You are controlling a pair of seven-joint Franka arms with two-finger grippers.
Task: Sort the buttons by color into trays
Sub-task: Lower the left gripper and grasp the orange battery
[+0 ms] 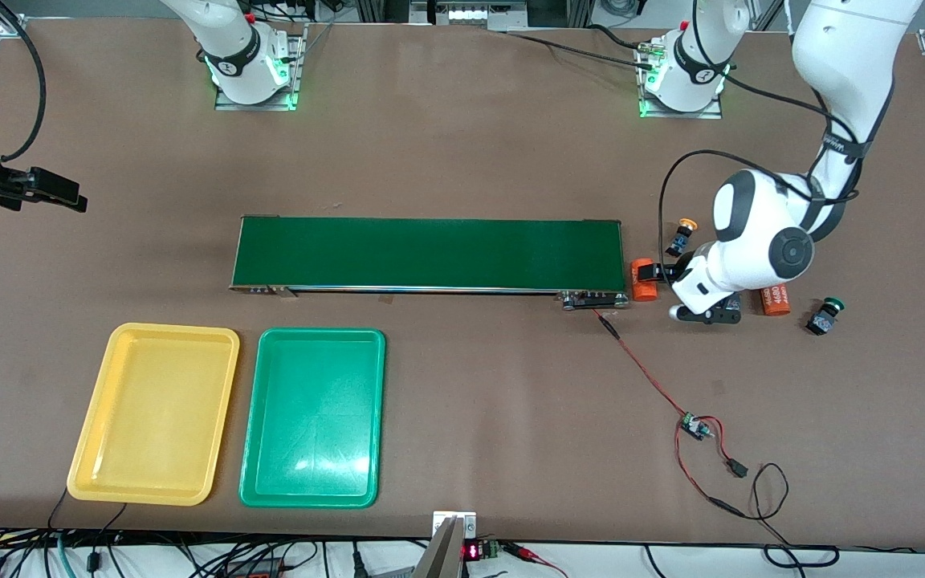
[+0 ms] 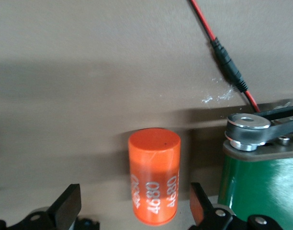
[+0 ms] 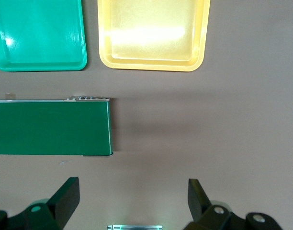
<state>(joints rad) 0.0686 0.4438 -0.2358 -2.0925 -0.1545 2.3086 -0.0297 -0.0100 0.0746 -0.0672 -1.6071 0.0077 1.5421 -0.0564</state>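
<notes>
left gripper (image 2: pixel 132 211): my wrist view cuts its fingers off
orange cylinder (image 1: pixel 775 301): arm hides part
other two buttons: I can find only the green-capped one

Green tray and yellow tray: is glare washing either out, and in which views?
Front view: soft white glare on the green tray floor, near the front-camera end; yellow tray barely affected. Right wrist view: a bright washed-out band across the yellow tray, a small glint on the green.

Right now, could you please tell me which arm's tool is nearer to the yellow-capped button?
Left. The left tool hangs beside the yellow-capped button; the right tool is out past the conveyor's opposite end.
</notes>
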